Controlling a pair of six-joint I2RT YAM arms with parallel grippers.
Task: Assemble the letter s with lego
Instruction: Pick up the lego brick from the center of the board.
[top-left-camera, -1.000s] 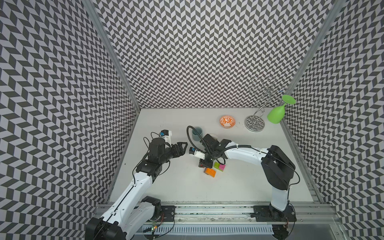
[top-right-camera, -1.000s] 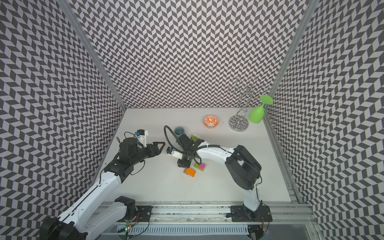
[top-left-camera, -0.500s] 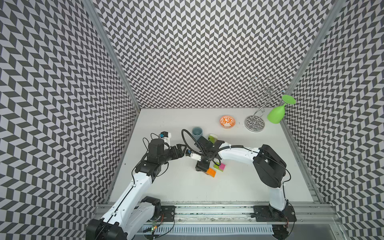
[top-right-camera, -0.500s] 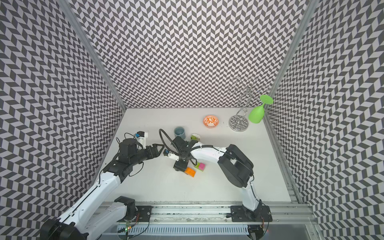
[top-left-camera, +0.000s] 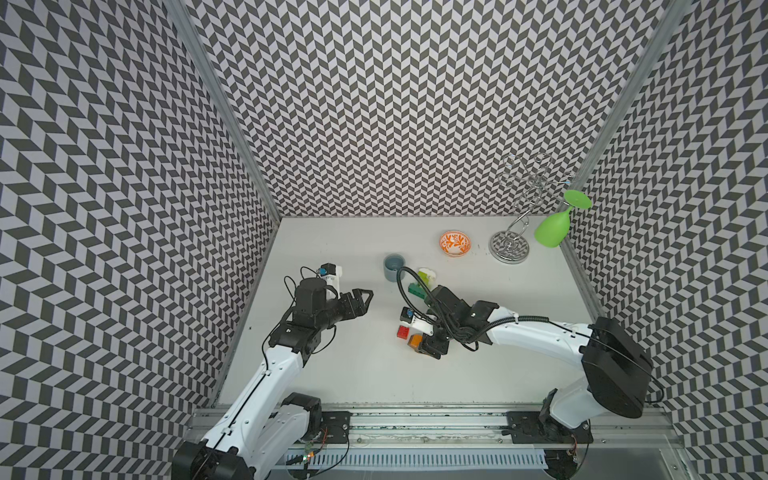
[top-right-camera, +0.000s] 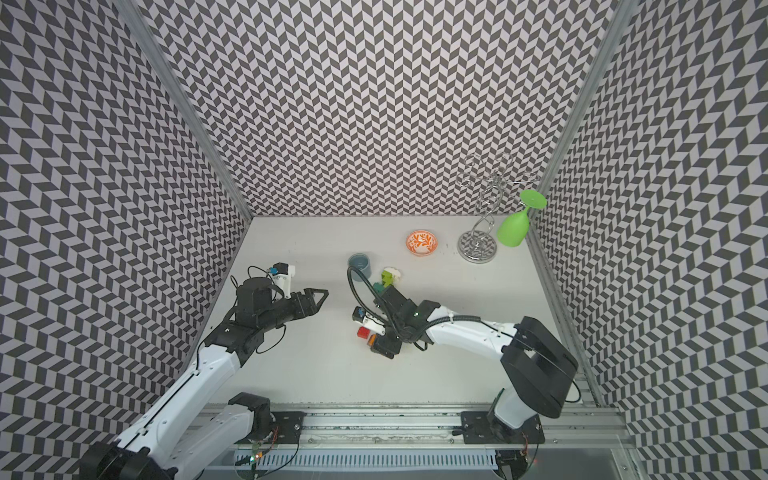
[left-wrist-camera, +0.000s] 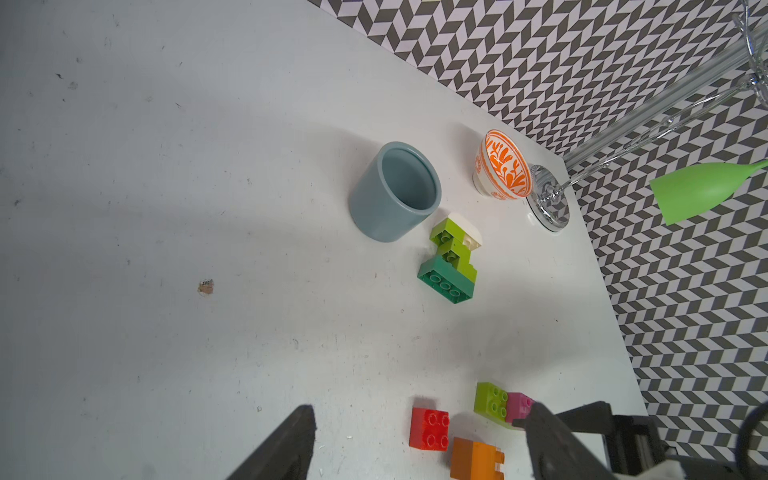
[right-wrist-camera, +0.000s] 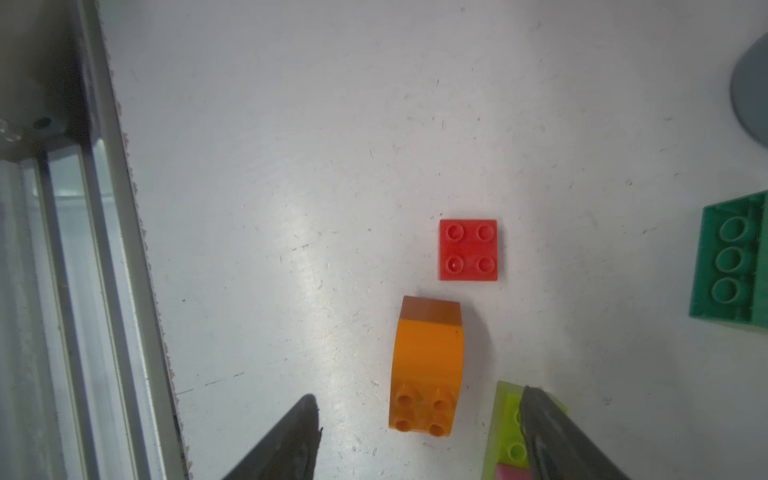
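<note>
Newly spread, right fingers (right-wrist-camera: 286, 444) flank the orange brick (right-wrist-camera: 427, 365) without touching; left fingers (left-wrist-camera: 286, 449) gape empty.

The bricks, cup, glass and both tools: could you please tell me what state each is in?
Left tool: open, empty.
Right tool: open, nothing gripped.
Orange brick: lying loose, ungripped.
Red brick: flat, studs up.
Lime brick: flat, studs up.
Green stack: joined, tipped on its side.
Cup: upright, empty.
Glass: hanging upside down.

Red brick (right-wrist-camera: 468, 250), orange brick (right-wrist-camera: 428, 361) and lime-green brick (left-wrist-camera: 490, 401) against a white desk (left-wrist-camera: 208, 166); grey-blue cup (left-wrist-camera: 374, 208), orange-patterned bowl (left-wrist-camera: 505, 164), black-and-white chevron walls (top-left-camera: 374, 104).
</note>
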